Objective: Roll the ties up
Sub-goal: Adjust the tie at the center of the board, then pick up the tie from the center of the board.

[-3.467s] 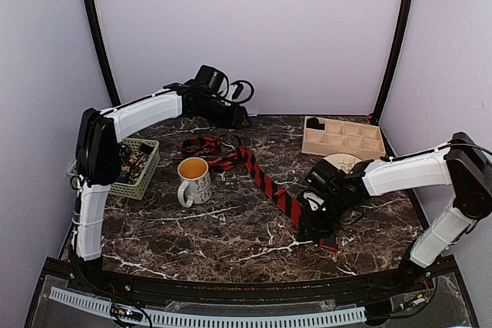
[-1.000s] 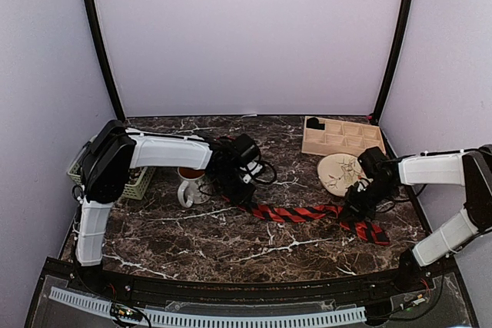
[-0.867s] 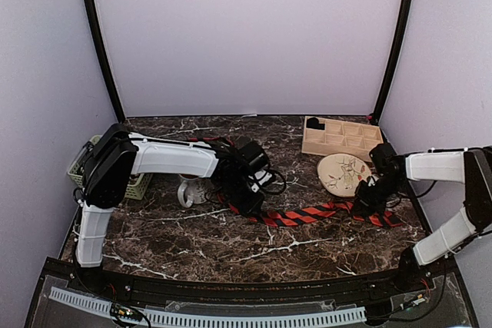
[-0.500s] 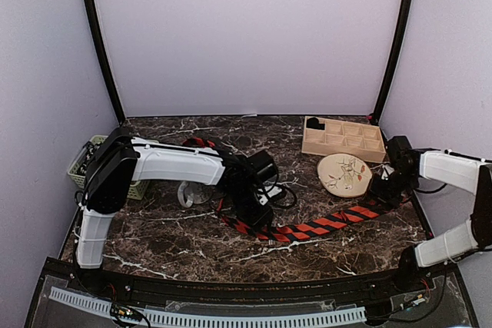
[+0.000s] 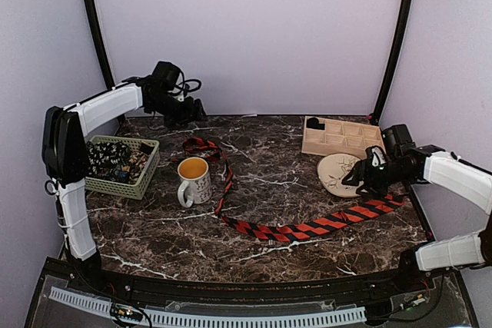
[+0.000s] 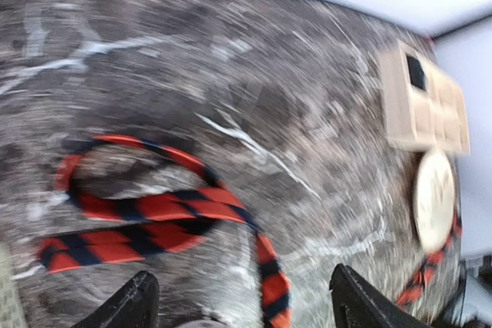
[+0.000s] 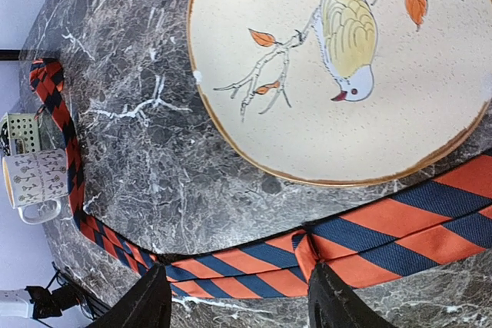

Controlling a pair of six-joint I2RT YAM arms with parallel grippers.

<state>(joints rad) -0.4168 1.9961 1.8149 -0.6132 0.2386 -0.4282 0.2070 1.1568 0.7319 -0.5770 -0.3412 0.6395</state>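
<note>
The striped tie [image 5: 296, 230] lies unrolled on the marble table [image 5: 192, 247], its red-and-black band dipping lowest at the bottom centre of the top view. From there it runs up and right to its wide end near the right edge. To the left it narrows, climbs past the mug and ends in a loose loop at the upper middle-left of the tabletop.

The right gripper [image 5: 363, 179] hovers at the right of the frame, above the tie's wide stretch and just beside the bird-painted plate [image 5: 338, 165]. In the wrist view its fingers are spread with nothing between them; the tie below lies flat with its seamed back up.

The mug [image 5: 194, 180] stands upright at left centre, just left of the tie's narrow part. Further left, a green basket [image 5: 115, 188] holds dark dotted fabric [image 5: 106, 153], too small to make out. A wooden tray [image 5: 338, 153] of compartments sits at the back right, beyond the plate.

The left gripper [image 5: 194, 110] hangs raised at the upper left, near the back wall and well apart from the tie. Its blurred wrist view shows the fingertips wide apart and holding nothing.
</note>
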